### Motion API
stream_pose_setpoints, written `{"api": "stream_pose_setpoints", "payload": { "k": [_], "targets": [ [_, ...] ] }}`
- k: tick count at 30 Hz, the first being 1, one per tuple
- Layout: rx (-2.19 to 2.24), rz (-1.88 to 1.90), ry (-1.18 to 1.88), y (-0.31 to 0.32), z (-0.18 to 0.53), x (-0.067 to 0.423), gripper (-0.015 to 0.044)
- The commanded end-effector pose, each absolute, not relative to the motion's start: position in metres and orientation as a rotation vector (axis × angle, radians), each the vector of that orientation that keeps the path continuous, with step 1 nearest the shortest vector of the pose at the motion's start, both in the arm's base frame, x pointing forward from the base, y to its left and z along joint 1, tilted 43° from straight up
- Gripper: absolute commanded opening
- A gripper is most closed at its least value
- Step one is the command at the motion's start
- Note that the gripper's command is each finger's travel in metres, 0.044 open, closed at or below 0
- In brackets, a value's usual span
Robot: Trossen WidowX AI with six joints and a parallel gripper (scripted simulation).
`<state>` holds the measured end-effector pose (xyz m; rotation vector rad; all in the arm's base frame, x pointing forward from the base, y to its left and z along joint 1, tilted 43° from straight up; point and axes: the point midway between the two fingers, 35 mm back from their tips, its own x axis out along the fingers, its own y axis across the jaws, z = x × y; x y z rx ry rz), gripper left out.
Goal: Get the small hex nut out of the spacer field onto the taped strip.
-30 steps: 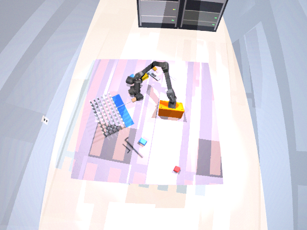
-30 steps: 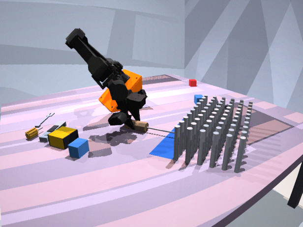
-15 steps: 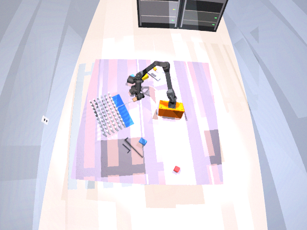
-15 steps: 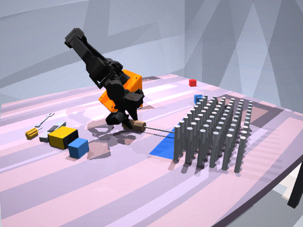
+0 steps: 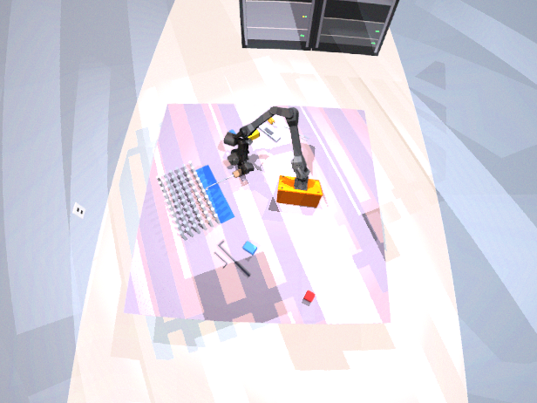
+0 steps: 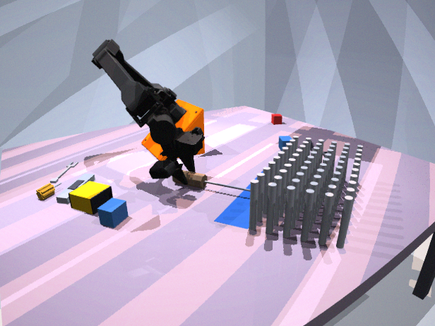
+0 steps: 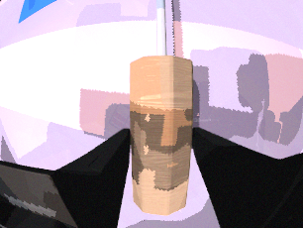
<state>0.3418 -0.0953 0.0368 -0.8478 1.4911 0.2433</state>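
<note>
Now the claw (image 6: 184,177) squeezes the brown wooden handle (image 7: 160,134) of a pick tool, one black finger (image 7: 99,180) on each side. It sits low over the table. From the handle a thin metal rod (image 6: 227,187) reaches over the blue tape strip (image 6: 234,212) and into the front row of the gray spacers (image 6: 304,190). The nut cannot be seen; the posts hide it. Behind the arm stands its orange base (image 5: 318,198).

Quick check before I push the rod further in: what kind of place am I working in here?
Probably a workshop bench in a lab or server room: hand tools such as a screwdriver and wrench lie on the table, a grid of metal spacers stands on it, and server racks stand behind.
</note>
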Motion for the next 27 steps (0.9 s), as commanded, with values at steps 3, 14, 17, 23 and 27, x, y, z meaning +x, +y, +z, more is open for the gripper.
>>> {"api": "stream_pose_setpoints", "payload": {
  "k": [3,14,17,23,27],
  "targets": [
    [-0.85,0.243,1.487,-0.091,0.042,0.342,0.0],
    [-0.849,0.242,1.486,-0.082,0.049,0.344,0.0],
    [-0.849,0.241,1.486,-0.08,0.051,0.344,0.0],
    [-0.849,0.241,1.486,-0.082,0.055,0.339,0.0],
    [-0.849,0.242,1.486,-0.087,0.062,0.326,0.0]
  ]
}}
